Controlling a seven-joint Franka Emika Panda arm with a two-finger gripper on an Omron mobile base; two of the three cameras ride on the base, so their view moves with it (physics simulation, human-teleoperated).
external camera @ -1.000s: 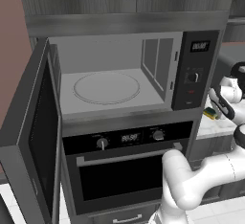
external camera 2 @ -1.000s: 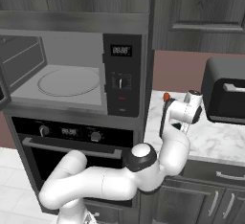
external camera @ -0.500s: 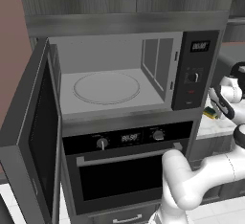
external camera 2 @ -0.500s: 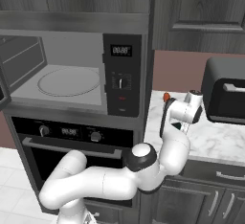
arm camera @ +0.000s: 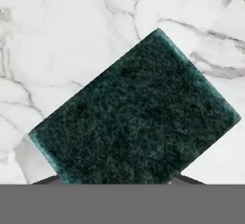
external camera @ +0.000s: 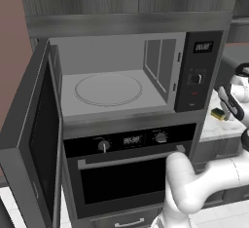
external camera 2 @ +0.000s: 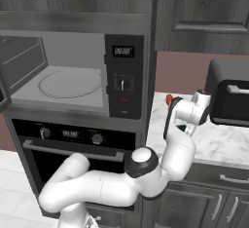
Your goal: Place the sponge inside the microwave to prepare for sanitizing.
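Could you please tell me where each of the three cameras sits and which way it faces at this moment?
Left base view: behind the arm on its left, facing the wide black microwave with open door and the black oven below; the white arm rises at lower right.
Right base view: behind on its right, facing the microwave and white marble counter; the arm rises from lower left, end effector low over the counter.
Hand view: on the hand, looking straight down at the small green-topped yellow sponge on marble.
Both base views share microwave, oven and arm.

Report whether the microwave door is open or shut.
Open. The microwave door is swung wide to the left, baring the grey interior and the round turntable, with nothing on it.
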